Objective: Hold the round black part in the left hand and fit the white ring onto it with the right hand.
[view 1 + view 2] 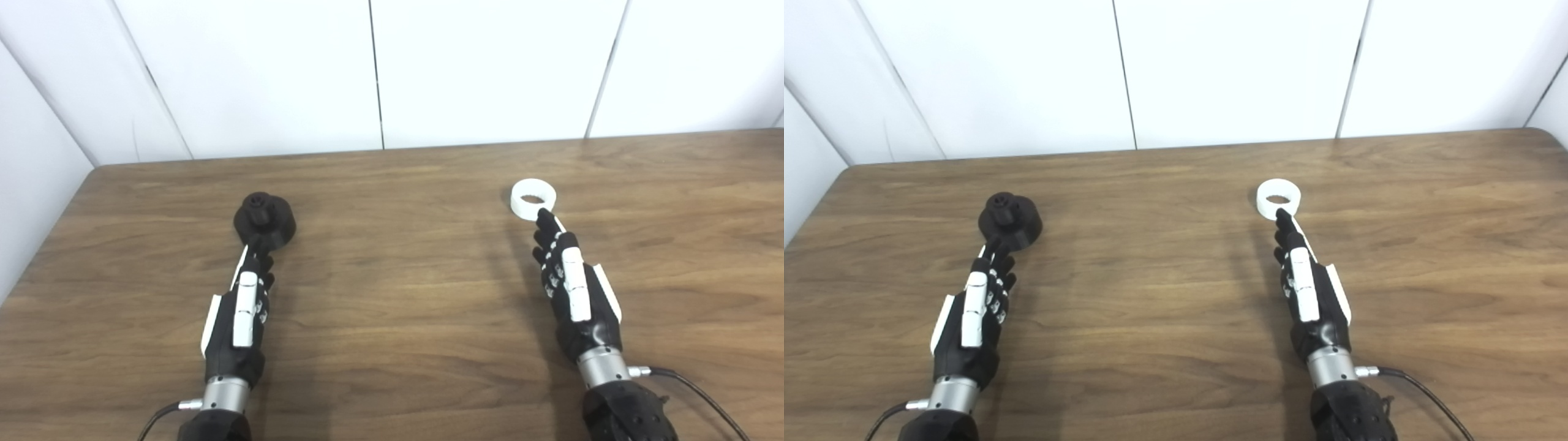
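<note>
Both parts resting flat on worktop (pixel 392 294): black part (pixel 265 219) before left hand (pixel 242 318), white ring (pixel 533 198) before right hand (pixel 572 294); fingers (pixel 547 223) outstretched together, pinching nothing, seemingly lined up for pickup.

Wooden table (pixel 392 294) fills the lower two thirds of the frame, backed by white wall panels (pixel 257 73) across the top. Round black part (pixel 264 220), with a raised hub on top, lies left of centre; left hand (pixel 242 312) reaches up from the bottom left, fingers extended, fingertips at the part's near edge. White ring (pixel 533 198) lies flat, right of centre; right hand (pixel 572 288) reaches up from the bottom right, fingers extended, fingertips at the ring's near rim.
</note>
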Action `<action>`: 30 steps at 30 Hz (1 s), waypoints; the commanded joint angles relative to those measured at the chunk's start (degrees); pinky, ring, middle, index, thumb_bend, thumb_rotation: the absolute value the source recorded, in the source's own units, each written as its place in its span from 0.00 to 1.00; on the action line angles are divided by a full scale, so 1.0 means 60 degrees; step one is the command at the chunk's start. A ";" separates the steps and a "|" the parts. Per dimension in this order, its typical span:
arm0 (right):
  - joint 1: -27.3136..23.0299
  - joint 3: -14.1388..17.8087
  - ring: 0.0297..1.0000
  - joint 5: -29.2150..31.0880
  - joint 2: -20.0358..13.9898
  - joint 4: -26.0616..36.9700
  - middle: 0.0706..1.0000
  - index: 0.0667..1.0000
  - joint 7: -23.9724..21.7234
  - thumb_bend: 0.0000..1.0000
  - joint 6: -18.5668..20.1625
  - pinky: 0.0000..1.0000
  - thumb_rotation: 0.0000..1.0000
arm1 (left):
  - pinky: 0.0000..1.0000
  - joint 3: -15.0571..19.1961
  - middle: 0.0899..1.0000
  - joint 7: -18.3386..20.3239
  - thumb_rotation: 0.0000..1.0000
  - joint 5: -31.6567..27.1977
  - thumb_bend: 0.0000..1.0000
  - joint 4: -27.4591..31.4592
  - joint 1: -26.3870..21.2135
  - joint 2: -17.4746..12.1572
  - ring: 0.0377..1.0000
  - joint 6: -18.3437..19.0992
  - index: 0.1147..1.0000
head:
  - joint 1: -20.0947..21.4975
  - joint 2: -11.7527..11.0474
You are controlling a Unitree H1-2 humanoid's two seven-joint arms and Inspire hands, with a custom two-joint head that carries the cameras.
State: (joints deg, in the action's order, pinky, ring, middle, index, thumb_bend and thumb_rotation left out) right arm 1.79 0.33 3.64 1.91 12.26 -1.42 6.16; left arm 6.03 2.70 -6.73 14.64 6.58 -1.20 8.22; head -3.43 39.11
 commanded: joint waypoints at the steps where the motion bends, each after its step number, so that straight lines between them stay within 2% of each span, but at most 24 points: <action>1: -0.0102 -0.0001 0.99 0.0065 -0.0040 0.0126 0.98 0.94 -0.0047 0.52 -0.0395 1.00 1.00 | 1.00 -0.0041 1.00 0.0071 0.96 0.0031 0.56 0.0411 -0.0035 -0.0215 1.00 -0.0217 1.00 | -0.0012 -0.0001; 9: -0.0094 0.0020 1.00 0.0108 -0.0035 0.0170 0.98 0.95 -0.0049 0.52 -0.0330 1.00 1.00 | 1.00 -0.0024 1.00 0.0128 0.92 -0.0068 0.54 0.0453 0.0019 -0.0266 1.00 -0.0188 1.00 | -0.0076 -0.0015; 14: -0.0076 -0.0006 1.00 0.0140 -0.0047 0.0119 0.98 0.95 -0.0092 0.51 -0.0388 1.00 1.00 | 1.00 -0.0065 1.00 -0.0043 0.91 0.0407 0.55 0.0645 0.0011 -0.0325 1.00 -0.0104 1.00 | -0.0107 -0.0028; 17: -0.0093 -0.0009 1.00 0.0145 -0.0039 0.0011 0.98 0.95 -0.0091 0.51 -0.0474 1.00 1.00 | 1.00 -0.0042 1.00 -0.0090 0.84 0.0778 0.55 0.0879 -0.0032 -0.0486 1.00 0.0112 1.00 | -0.0151 -0.0051; 19: -0.0111 -0.0003 1.00 0.0166 -0.0013 -0.0044 0.99 0.95 -0.0076 0.53 -0.0496 1.00 1.00 | 1.00 -0.0081 1.00 -0.0124 0.74 0.1384 0.53 0.0979 -0.0086 -0.0757 1.00 0.0205 1.00 | -0.0207 -0.0068; 20: -0.0129 -0.0004 1.00 0.0159 -0.0012 -0.0093 0.99 0.95 -0.0075 0.53 -0.0545 1.00 1.00 | 1.00 -0.0133 1.00 -0.0211 0.73 0.2012 0.53 0.1051 -0.0129 -0.0948 1.00 0.0329 1.00 | -0.0239 -0.0084; 21: -0.0134 0.0004 1.00 0.0171 0.0010 -0.0097 0.99 0.95 -0.0054 0.53 -0.0504 1.00 1.00 | 0.97 -0.0145 1.00 -0.0280 0.68 0.2513 0.58 0.1108 -0.0200 -0.1138 0.99 0.0415 1.00 | -0.0270 -0.0097; 22: -0.0136 0.0010 1.00 0.0165 0.0031 -0.0102 0.99 0.95 -0.0027 0.54 -0.0474 1.00 1.00 | 0.96 -0.0153 1.00 -0.0380 0.67 0.3030 0.59 0.1153 -0.0286 -0.1313 0.99 0.0517 1.00 | -0.0303 -0.0115; 24: -0.0140 0.0019 1.00 0.0169 0.0043 -0.0144 0.99 0.95 -0.0016 0.54 -0.0481 1.00 1.00 | 0.94 -0.0078 0.99 -0.0537 0.55 0.3778 0.68 0.1238 -0.0539 -0.1552 0.97 0.0861 1.00 | -0.0346 -0.0146; 26: -0.0149 0.0015 1.00 0.0153 0.0028 -0.0215 0.99 0.95 -0.0032 0.54 -0.0520 1.00 1.00 | 0.94 -0.0030 0.99 -0.0623 0.49 0.4302 0.73 0.1224 -0.0839 -0.1781 0.97 0.1205 1.00 | -0.0379 -0.0167; 27: -0.0159 0.0009 1.00 0.0129 0.0018 -0.0262 0.99 0.95 -0.0033 0.55 -0.0538 1.00 1.00 | 0.93 -0.0014 0.98 -0.0621 0.46 0.4605 0.80 0.1195 -0.1058 -0.1980 0.96 0.1444 1.00 | -0.0409 -0.0179; 30: -0.0193 -0.0023 0.99 0.0027 0.0007 -0.0369 0.99 0.95 -0.0003 0.56 -0.0563 1.00 1.00 | 0.90 -0.0045 0.99 -0.0451 0.42 0.5356 0.86 0.1099 -0.1621 -0.2537 0.96 0.2061 1.00 | -0.0445 -0.0221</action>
State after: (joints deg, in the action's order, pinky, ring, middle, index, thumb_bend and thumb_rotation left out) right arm 1.62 0.36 4.03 1.98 9.81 -1.40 5.45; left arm 5.73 0.02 21.99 20.15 0.95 -13.44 19.40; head -6.06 37.71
